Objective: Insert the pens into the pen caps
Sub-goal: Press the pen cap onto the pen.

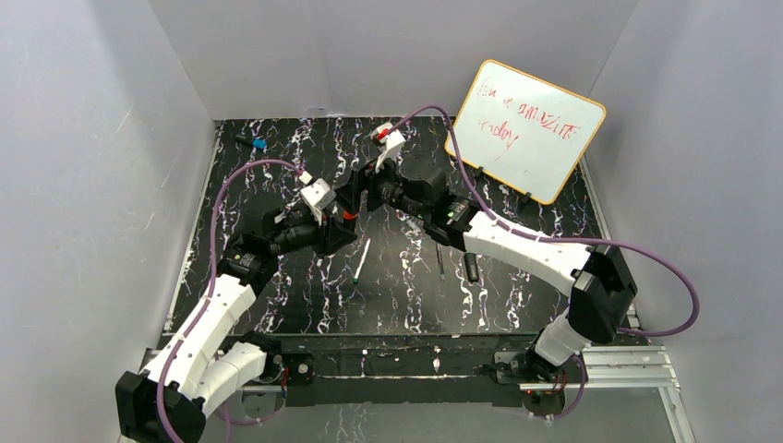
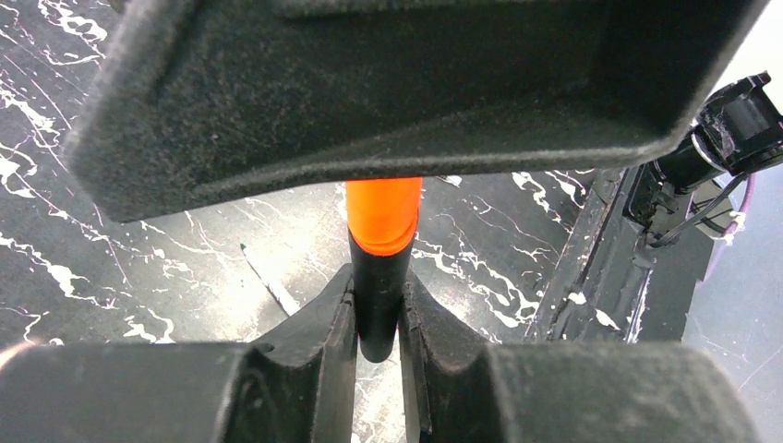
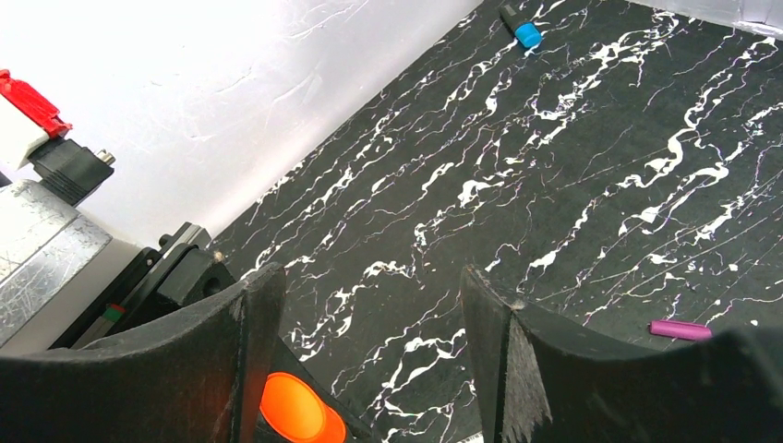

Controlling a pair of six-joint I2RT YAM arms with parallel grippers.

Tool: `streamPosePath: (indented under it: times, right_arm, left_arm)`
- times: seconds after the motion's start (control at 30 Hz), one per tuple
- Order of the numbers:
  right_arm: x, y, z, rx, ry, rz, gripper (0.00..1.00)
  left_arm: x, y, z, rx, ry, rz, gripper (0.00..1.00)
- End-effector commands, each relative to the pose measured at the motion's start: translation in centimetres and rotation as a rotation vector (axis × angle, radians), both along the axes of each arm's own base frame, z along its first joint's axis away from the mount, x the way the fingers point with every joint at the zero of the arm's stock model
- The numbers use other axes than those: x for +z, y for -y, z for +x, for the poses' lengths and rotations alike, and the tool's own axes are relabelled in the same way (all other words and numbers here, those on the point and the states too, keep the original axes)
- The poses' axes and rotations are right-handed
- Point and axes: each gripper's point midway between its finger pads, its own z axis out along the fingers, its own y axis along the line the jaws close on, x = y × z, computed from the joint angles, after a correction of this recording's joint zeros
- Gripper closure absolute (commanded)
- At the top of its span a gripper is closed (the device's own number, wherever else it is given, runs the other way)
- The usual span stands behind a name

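My left gripper (image 2: 379, 288) is shut on a short black marker (image 2: 377, 314) whose upper end wears an orange cap (image 2: 383, 214). In the top view this gripper (image 1: 338, 223) meets my right gripper (image 1: 362, 196) at the mat's centre. The right gripper (image 3: 369, 288) is open, and the orange cap's (image 3: 297, 412) rounded end sits just inside its left finger (image 3: 231, 360); I cannot tell whether they touch. One right finger (image 2: 369, 92) looms over the cap in the left wrist view. A purple cap (image 3: 680, 329) and a blue cap (image 3: 528, 35) lie on the mat.
A white slim pen (image 1: 362, 259), a dark slim pen (image 1: 439, 260) and a black marker (image 1: 471, 268) lie near the front of the black marbled mat (image 1: 277, 305). The blue cap (image 1: 260, 145) is far left. A whiteboard (image 1: 526, 129) leans at the back right.
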Motion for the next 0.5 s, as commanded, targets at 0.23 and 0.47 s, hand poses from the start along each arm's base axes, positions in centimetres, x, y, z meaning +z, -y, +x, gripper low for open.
streamPosePath:
  times: [0.23,0.47]
  right_arm:
    - [-1.1,-0.1,-2.2,0.074,-0.040,-0.004,0.23]
    - [-2.3,-0.3,-3.2,0.110,-0.091,0.008,0.23]
  left_arm:
    - [6.0,-0.7,1.9,0.087,0.222,-0.064,1.00]
    - [8.2,-1.1,2.8,0.151,0.289,-0.122,1.00]
